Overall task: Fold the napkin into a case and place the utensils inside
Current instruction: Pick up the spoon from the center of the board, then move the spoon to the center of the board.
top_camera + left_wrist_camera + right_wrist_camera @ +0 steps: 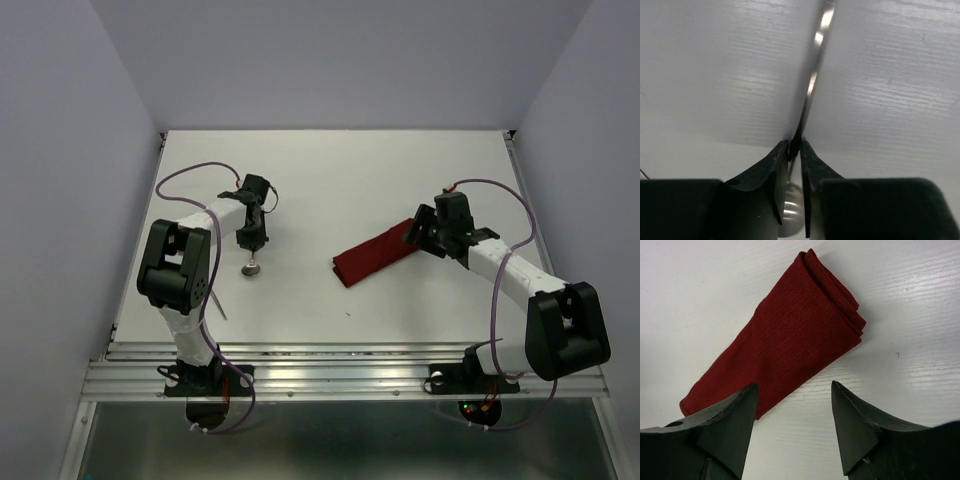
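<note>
High fixed overview of the whole table [330, 170]; two close downward wrist views past their own fingers [765, 190] onto it.

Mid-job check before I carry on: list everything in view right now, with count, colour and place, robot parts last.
folded dark red cloth strip: one, dark red, lying flat and diagonal, right of the table's centre
silver metal spoon: one, silver, left half of the table, handle pinched in the left gripper
thin straight silver metal piece: one, silver, lying on the front left part of the table
white table: one, white, under everything
left gripper: one, black, shut on the spoon's handle
right gripper: one, black, open, at the cloth strip's right-hand end in the top view
</note>
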Motion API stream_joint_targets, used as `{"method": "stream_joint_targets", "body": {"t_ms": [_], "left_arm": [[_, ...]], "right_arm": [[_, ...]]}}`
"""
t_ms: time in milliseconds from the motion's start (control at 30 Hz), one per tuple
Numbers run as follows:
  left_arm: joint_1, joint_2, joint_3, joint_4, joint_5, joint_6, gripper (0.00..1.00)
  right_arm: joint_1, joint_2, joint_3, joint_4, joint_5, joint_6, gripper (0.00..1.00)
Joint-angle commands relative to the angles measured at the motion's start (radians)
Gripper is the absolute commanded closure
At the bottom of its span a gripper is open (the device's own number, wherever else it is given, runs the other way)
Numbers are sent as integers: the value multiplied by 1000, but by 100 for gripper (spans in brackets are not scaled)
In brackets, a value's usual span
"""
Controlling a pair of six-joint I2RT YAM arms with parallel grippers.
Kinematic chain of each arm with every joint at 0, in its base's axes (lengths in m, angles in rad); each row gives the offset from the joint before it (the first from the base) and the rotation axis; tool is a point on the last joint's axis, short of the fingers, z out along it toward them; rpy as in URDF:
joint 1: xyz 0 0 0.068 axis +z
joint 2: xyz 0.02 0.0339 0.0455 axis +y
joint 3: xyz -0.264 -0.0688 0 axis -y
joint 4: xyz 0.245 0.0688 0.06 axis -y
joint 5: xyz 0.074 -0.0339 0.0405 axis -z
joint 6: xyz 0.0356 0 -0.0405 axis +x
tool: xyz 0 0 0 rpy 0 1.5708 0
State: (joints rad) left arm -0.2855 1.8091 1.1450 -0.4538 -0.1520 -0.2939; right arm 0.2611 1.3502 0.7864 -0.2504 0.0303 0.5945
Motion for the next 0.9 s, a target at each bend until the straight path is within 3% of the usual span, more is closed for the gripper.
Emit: {"method": "stream_joint_targets", "body": {"t_ms": [0,100,300,600,767,867], "left_arm": [[8,39,-8,-23,6,10,78],[-13,21,16,-20,42,29,100],[-133,-45,70,-2,32,41,100],[-374,-34,272,-36,45,153,100],[-448,-33,297,-34,83,229,100],[-477,-30,305,-45,83,243,100]], "right_arm": [[-5,6,30,39,14,-12,34],[-5,43,49,30,28,-12,34],[-43,144,99,30,28,13,34],[-164,250,209,43,-69,51,39],[-184,302,234,43,-52,56,49],[-194,334,251,43,-44,62,61]]}}
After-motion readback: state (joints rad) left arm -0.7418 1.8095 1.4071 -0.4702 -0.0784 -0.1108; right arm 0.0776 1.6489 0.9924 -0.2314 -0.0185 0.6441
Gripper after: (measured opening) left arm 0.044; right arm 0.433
